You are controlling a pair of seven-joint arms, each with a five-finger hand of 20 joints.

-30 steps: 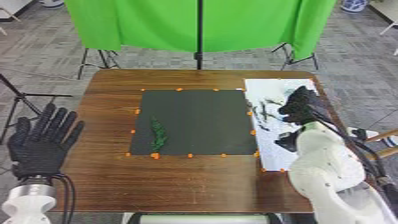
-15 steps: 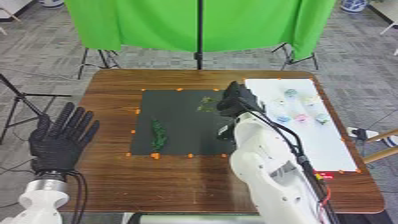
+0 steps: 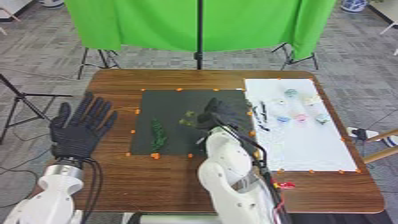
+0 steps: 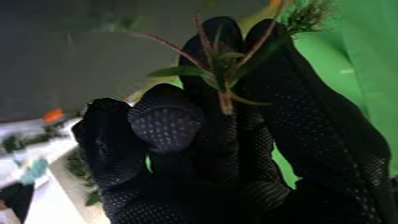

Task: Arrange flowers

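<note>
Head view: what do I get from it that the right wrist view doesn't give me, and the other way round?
Head view: the open left hand and a slim black pole before the curtain.
Right wrist view: close detail of reddish stems and narrow green leaves against black glove fabric.
Both: the right hand, dark mat, white sheet and green curtain.

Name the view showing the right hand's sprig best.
The right wrist view: the sprig shows reddish stems and narrow green leaves against the right hand. The head view gives it as a small yellowish-green patch left of that hand.
</note>
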